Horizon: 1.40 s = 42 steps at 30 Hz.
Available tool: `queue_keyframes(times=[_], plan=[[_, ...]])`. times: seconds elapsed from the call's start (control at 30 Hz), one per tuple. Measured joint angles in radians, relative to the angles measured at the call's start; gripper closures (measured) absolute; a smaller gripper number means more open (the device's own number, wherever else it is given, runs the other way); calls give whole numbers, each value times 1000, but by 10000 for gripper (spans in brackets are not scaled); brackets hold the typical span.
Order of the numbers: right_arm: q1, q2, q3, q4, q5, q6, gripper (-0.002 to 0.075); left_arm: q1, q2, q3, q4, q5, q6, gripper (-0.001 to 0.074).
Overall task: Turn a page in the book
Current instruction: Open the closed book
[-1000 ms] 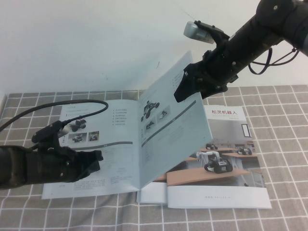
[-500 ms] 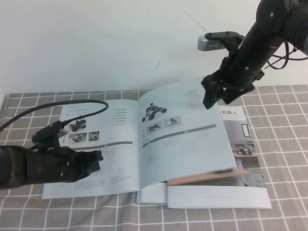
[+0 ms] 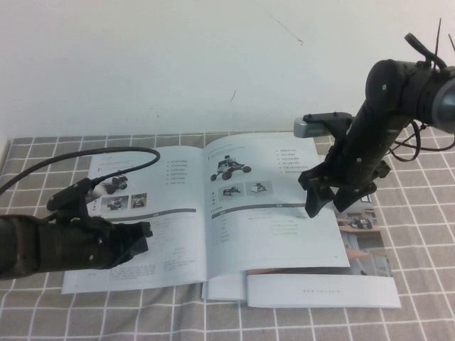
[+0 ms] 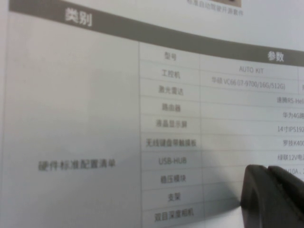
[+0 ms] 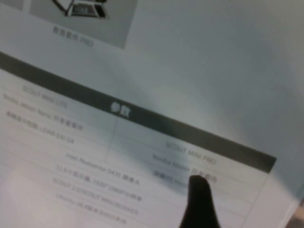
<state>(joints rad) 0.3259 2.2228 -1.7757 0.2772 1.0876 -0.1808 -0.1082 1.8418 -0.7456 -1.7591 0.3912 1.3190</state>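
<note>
The page (image 3: 274,213) is seen flat on the open book (image 3: 142,220), the right gripper (image 3: 333,202) above it with jaws apart, the left gripper (image 3: 138,238) with jaws together on the book's left leaf.

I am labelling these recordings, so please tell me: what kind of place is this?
Probably an indoor robot test bench: a table under a grey checked cloth, a plain white wall, and two booklets; the book lies open between the left gripper and the right gripper.

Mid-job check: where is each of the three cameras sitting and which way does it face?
High: raised on robot's side, angled down at glossy white booklet on checked cloth; shows left gripper and open right gripper.
Left wrist: close above the booklet's table page; fingertip shows.
Right wrist: over grey-banded page; fingertip shows.
All share the booklet.
</note>
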Motion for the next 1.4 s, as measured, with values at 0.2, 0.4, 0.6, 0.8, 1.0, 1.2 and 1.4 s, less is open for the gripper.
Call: queue_keyframes(times=[0.2,0.4,0.6,0.8,1.0,1.2,1.4], plan=[[0,0,20,48,-36,-4,256,0,0,0,0,0,0,738],[0,0,20,52,-40,-4,256,0,0,0,0,0,0,738],[0,8,20,48,-40,-2,256,0,0,0,0,0,0,738],[0,27,20,55,-26,0,256,0,0,0,0,0,0,738],[0,27,20,185,-24,-60,256,0,0,0,0,0,3,738],[0,27,14,245,-26,-94,264,0,0,0,0,0,3,738],[0,29,-28,73,19,-29,274,0,0,0,0,0,3,738]])
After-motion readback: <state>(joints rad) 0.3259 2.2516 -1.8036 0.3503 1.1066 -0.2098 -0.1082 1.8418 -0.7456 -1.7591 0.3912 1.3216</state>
